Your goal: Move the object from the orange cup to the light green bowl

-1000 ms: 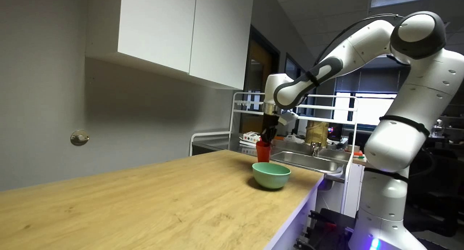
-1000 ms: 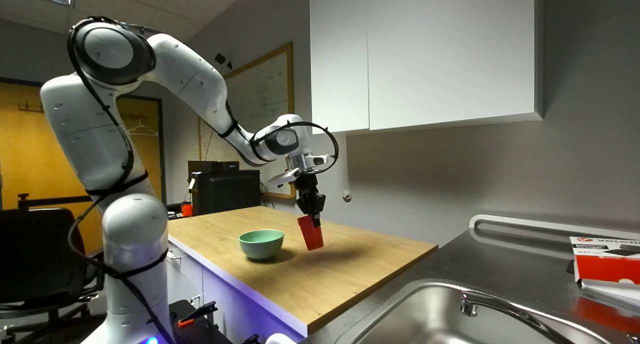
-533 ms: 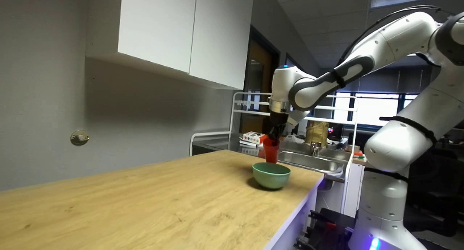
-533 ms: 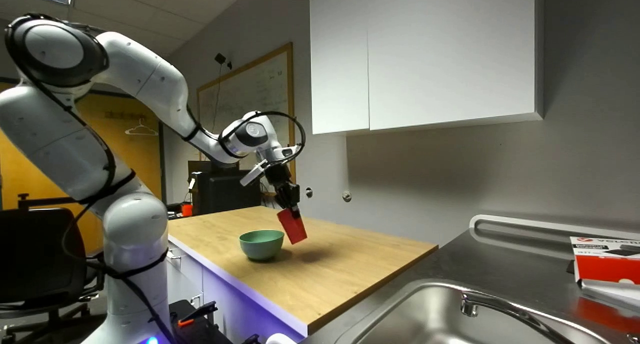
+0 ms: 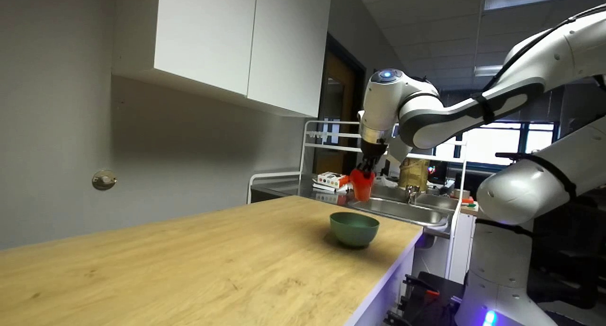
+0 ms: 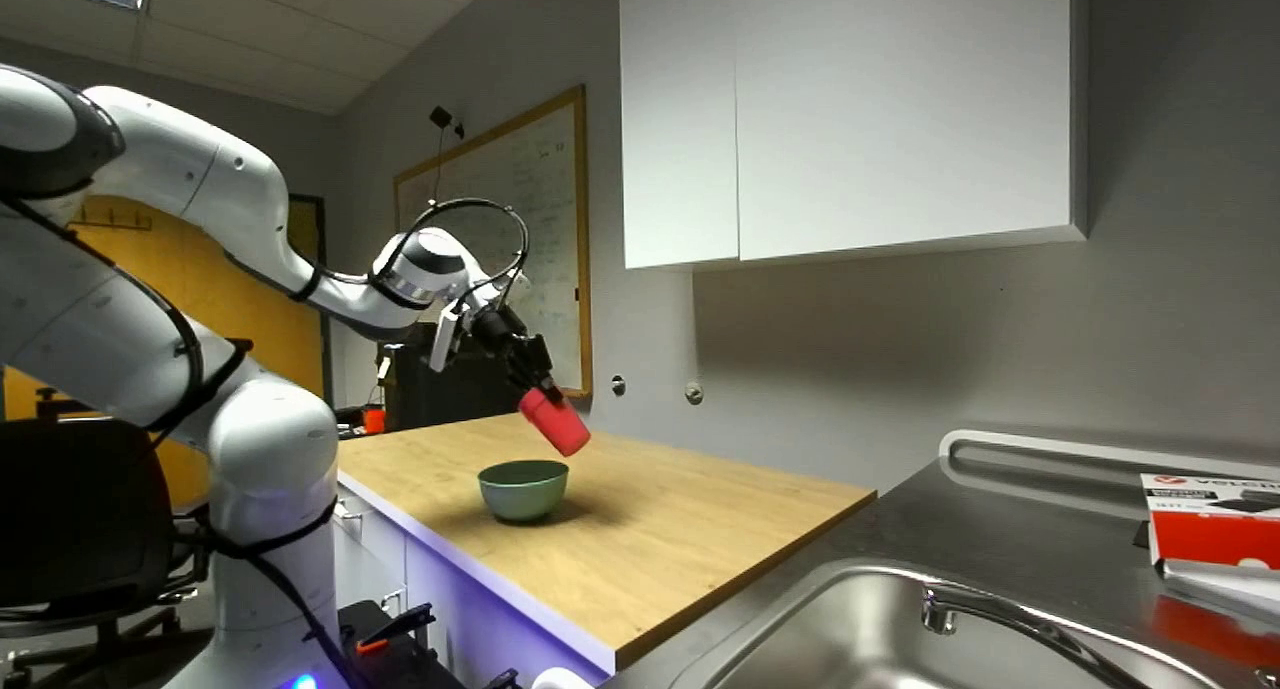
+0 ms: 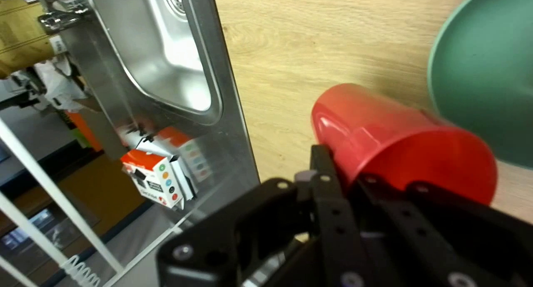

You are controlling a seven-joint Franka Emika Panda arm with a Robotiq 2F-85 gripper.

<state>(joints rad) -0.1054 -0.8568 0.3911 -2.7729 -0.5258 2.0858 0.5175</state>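
Wrist view: gripper [image 7: 344, 167] is pinching the probably light, stiff, slick cup [image 7: 387, 126] by its rim, bowl [image 7: 487, 66] lying at two o'clock.

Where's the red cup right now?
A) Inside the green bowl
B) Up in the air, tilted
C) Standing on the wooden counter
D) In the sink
B: in an exterior view, the hand holds the red cup tilted, its base off the wooden counter.

Orange cup [image 7: 387, 124] aslant in the claw [image 7: 347, 174], light green bowl [image 7: 485, 66] partly behind it
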